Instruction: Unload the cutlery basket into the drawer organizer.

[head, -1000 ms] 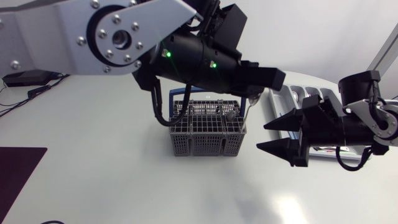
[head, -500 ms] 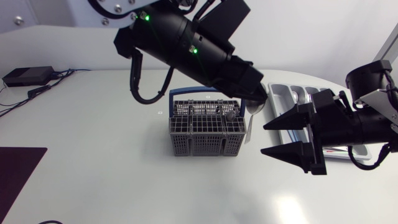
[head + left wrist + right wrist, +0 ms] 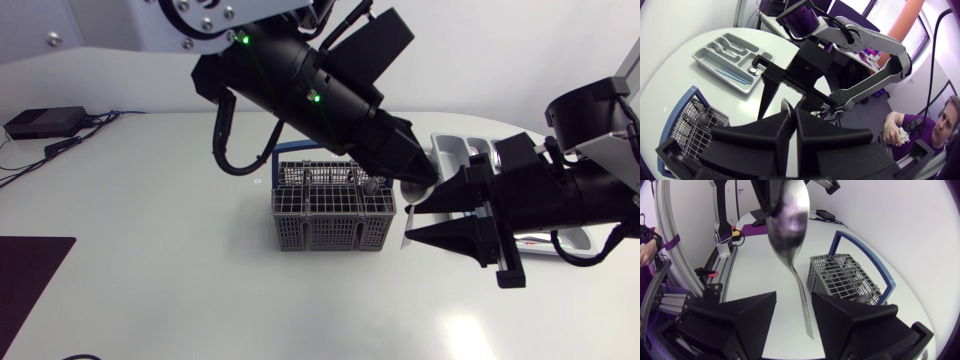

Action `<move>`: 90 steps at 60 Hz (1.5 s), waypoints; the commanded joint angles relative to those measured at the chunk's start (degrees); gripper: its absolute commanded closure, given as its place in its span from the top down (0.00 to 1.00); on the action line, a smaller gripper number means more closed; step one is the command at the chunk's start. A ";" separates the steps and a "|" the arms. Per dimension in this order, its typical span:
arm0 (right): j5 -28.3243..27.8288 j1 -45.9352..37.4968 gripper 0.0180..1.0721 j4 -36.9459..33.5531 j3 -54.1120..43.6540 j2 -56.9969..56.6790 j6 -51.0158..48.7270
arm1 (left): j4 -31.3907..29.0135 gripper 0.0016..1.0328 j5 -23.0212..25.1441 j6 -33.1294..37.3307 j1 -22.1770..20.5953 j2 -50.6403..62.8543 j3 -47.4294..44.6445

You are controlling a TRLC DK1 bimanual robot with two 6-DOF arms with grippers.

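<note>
Right hand (image 3: 408, 222) advanced, open, around spoon (image 3: 788, 225); left hand (image 3: 791, 112) grips it; white table (image 3: 150, 260).

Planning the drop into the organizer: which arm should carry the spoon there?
Right. The right gripper, open, flanks the spoon hanging from the left gripper, and the drawer organizer lies beside the right arm.

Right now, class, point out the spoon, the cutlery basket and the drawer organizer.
spoon (image 3: 786, 224), right wrist view, on its bowl.
cutlery basket (image 3: 330, 228), head view, on its front wall.
drawer organizer (image 3: 716, 68), left wrist view, on its near rim.
</note>
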 commanded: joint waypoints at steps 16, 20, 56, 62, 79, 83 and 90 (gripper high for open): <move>-0.43 0.51 0.07 -2.09 1.46 -1.11 0.79 | -0.28 0.03 0.88 1.45 -0.14 0.52 0.00; -0.43 0.51 0.06 -2.36 1.38 -1.20 0.79 | -0.28 0.03 0.88 1.54 -0.05 0.52 -0.17; 4.14 -7.48 0.05 -3.59 1.55 -0.93 0.44 | 9.56 0.93 -5.97 -5.05 2.49 -1.95 -3.16; 7.21 -11.53 0.05 0.98 1.99 0.91 3.43 | 10.62 0.95 -10.02 -5.49 2.67 -2.30 -3.95; 26.73 -15.75 0.05 17.60 8.23 12.08 20.56 | 13.52 0.95 -22.06 -5.93 2.41 -4.05 -7.99; 31.65 -16.36 0.05 18.91 11.75 16.47 24.17 | 13.52 0.95 -23.99 -5.93 2.23 -4.32 -8.61; 38.68 -17.50 0.05 20.32 17.99 24.47 29.53 | 13.60 0.95 -26.01 -5.84 2.05 -5.28 -10.45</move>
